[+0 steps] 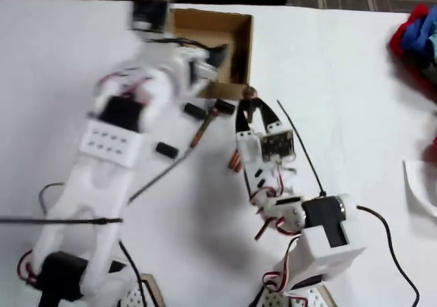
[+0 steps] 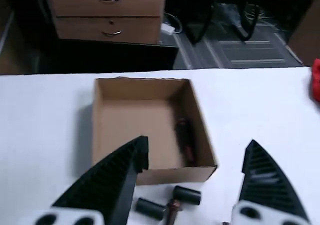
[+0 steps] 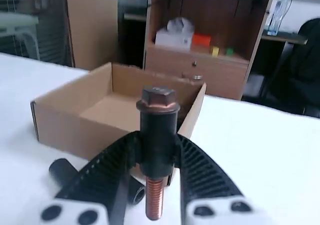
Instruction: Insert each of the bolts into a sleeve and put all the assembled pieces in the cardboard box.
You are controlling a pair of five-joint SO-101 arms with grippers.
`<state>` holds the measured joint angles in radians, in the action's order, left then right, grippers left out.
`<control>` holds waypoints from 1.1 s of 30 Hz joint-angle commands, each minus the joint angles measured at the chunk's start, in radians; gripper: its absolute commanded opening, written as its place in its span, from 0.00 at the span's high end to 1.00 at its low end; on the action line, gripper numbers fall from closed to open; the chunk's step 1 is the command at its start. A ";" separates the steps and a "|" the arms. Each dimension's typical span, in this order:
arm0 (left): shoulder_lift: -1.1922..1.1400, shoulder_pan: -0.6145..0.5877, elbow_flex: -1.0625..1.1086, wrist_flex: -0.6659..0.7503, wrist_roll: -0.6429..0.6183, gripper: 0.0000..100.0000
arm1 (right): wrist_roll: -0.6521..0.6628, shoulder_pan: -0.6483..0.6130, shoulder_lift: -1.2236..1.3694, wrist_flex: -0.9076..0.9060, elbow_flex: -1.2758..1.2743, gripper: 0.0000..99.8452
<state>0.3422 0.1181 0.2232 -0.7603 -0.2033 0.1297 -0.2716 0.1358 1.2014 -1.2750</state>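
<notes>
White table. Right gripper clamped on sleeve, bolt through it. Likely rigid and slick, so grip mid-sleeve. Left gripper jaws apart near box.

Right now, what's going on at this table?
The right claw is shut on a black sleeve with a copper bolt through it, held upright near the cardboard box. The left claw hangs open and empty at the box's edge. One dark piece lies inside the box; three loose sleeves and three more bolts lie on the table outside it.
</notes>
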 commanded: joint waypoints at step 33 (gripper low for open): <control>0.026 -0.230 0.802 0.654 0.091 0.69 | -0.081 -0.018 0.656 -2.571 2.684 0.98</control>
<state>0.3775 -0.1166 1.0365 -0.1297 -0.1204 0.0560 -0.2670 0.6329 -1.3426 0.9851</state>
